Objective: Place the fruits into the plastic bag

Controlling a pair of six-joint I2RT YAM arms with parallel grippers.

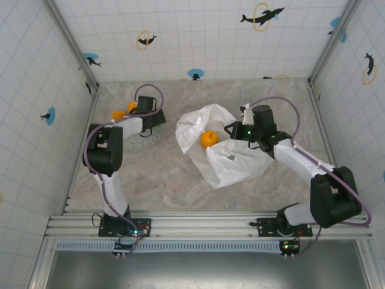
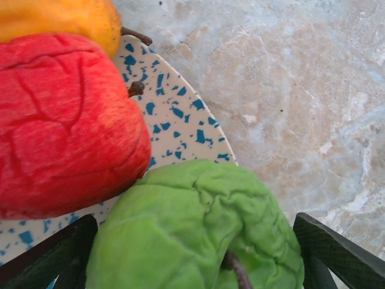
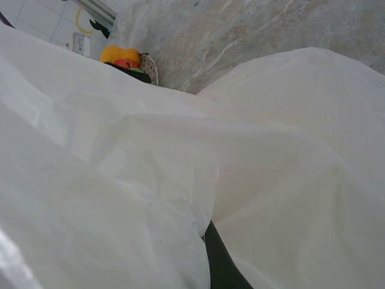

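Note:
A green apple fills the gap between the fingers of my left gripper, which are closing on it as it rests on the speckled plate. Beside it lie a red fruit and a yellow-orange fruit. From above, my left gripper is over the plate's far edge, with two orange fruits just beyond. The white plastic bag lies mid-table with an orange in its mouth. My right gripper pinches the bag's film at its far edge.
The plate sits at the back left, close to the left wall. Bare marble table lies between the plate and the bag. Tiled walls close in the back and both sides. In the right wrist view the plate's fruits show far off.

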